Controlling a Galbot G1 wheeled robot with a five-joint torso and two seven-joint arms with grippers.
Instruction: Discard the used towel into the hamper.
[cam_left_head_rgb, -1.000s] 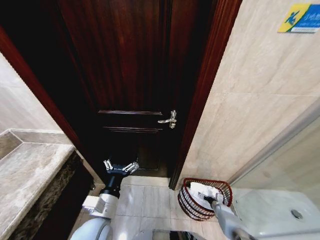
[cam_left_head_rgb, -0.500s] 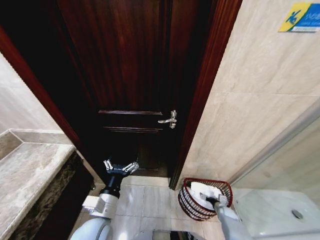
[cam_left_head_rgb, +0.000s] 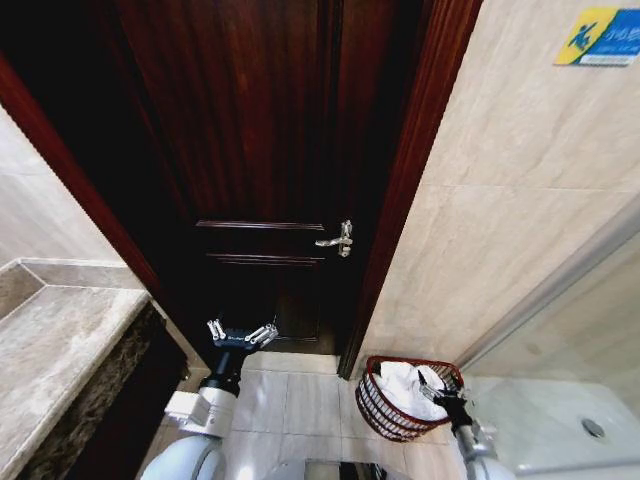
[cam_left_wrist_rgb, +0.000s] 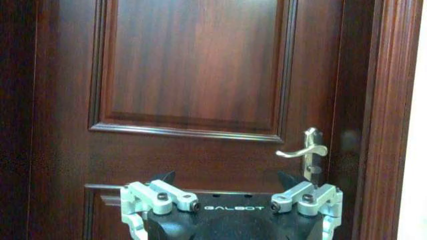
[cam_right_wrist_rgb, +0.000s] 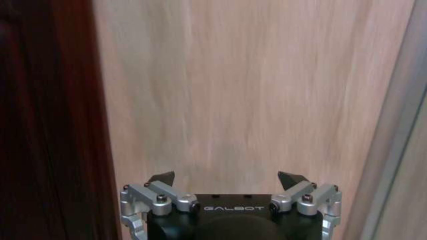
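Observation:
The hamper, a dark reddish-brown wire basket, stands on the tiled floor by the door frame. The white towel lies crumpled inside it. My right gripper hovers open over the hamper's right rim, holding nothing. In the right wrist view the right gripper has its jaws spread wide, facing the beige wall tile. My left gripper is held open in front of the door, well to the left of the hamper. The left gripper also holds nothing in the left wrist view.
A dark wooden door with a metal lever handle fills the middle. A marble counter is at the left. Beige wall tiles and a glass shower panel are at the right, close behind the hamper.
The right gripper has let go of the towel and drawn back towards the hamper's right rim. The towel now rests loose in the hamper. The left arm has not moved.

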